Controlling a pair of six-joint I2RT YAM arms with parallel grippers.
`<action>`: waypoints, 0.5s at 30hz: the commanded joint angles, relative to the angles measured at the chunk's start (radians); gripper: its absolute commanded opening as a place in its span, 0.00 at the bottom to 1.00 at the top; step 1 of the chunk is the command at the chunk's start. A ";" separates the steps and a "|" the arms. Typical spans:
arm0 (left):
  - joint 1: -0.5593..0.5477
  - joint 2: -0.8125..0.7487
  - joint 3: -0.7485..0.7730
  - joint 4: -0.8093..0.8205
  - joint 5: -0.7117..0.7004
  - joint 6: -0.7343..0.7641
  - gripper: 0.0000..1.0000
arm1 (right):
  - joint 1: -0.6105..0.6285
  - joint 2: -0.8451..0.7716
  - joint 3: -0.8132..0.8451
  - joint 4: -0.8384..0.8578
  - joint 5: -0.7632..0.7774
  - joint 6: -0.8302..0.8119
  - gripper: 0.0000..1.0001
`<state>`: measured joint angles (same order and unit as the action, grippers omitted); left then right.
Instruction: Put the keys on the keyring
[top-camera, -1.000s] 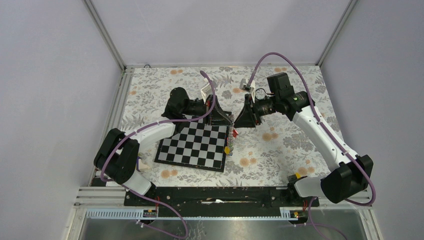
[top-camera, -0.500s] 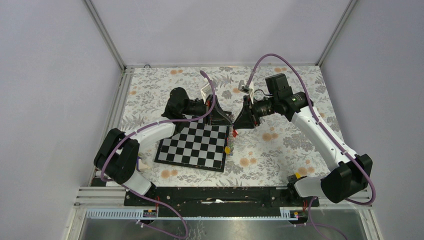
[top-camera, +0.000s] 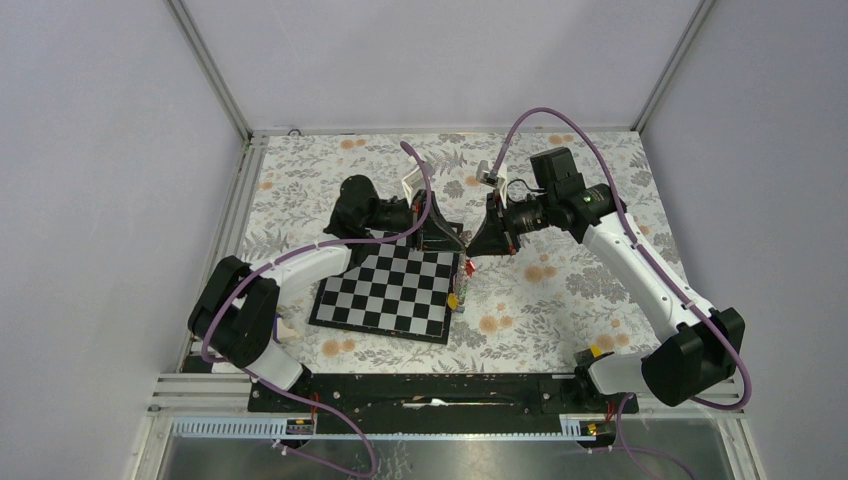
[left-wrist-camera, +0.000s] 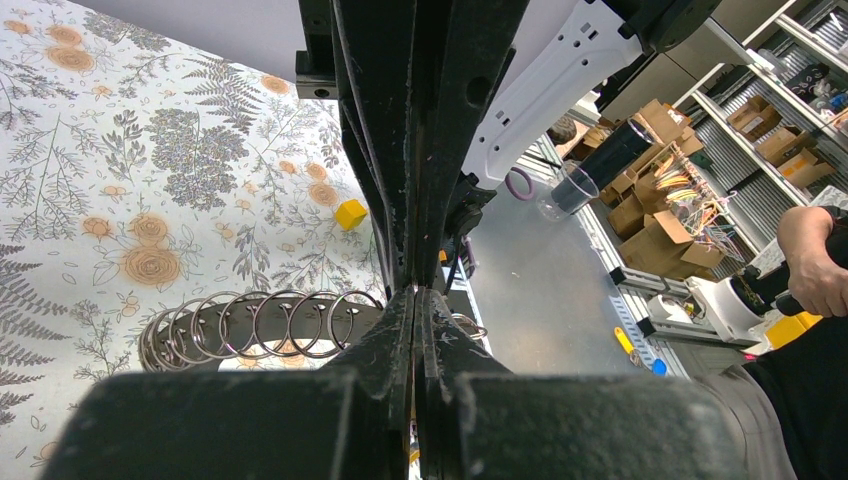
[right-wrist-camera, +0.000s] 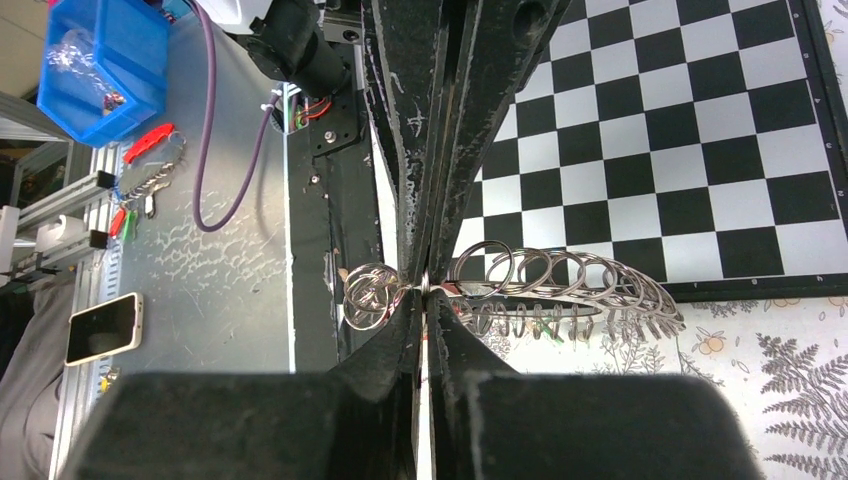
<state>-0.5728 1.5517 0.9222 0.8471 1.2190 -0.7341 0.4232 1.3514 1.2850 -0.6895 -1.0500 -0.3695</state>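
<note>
Nearest, by the R arm base: small yellow cube (top-camera: 598, 350) on the floral cloth (top-camera: 560, 300). Next out, board (top-camera: 395, 290), skewed, L of centre on the cloth.

At the board's R edge: keys (top-camera: 467, 266). Red tag sits near the far corner, yellow tag (top-camera: 454, 298) lower down the edge. Too small to tell if they hang or lie.

Just beyond the keys, both arms meet tip to tip over the board's far R corner.

- **L gripper** (top-camera: 452, 240): fingers (left-wrist-camera: 395, 330) pressed tight together, pinching the keyring (left-wrist-camera: 260, 325). In L wrist view the ring's wire loops fan out to the L of the seam, w/ a bit poking out on the R side too.
- **R gripper** (top-camera: 478, 240): also pressed together, nipping the keyring wire right at the tips. R wrist view shows the loops spread to the R along the board's edge, plus a tangle of small rings (right-wrist-camera: 368, 295) touching the fingers on the L.

Keyring sits betw. the two grippers, each gripping it at nearly the same spot.

Farther out: more cloth to the back frame. Purple cables (top-camera: 545, 115) arc over both wrists.
</note>
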 joint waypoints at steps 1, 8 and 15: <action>0.007 -0.011 0.007 0.057 -0.012 0.040 0.00 | 0.009 -0.010 0.056 -0.040 0.018 -0.035 0.00; 0.010 -0.036 0.026 -0.157 -0.026 0.241 0.32 | 0.067 0.027 0.151 -0.188 0.163 -0.115 0.00; 0.010 -0.047 0.027 -0.208 -0.032 0.284 0.38 | 0.117 0.114 0.261 -0.354 0.260 -0.183 0.00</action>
<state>-0.5663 1.5459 0.9230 0.6575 1.2041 -0.5190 0.5102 1.4342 1.4578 -0.9321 -0.8387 -0.4984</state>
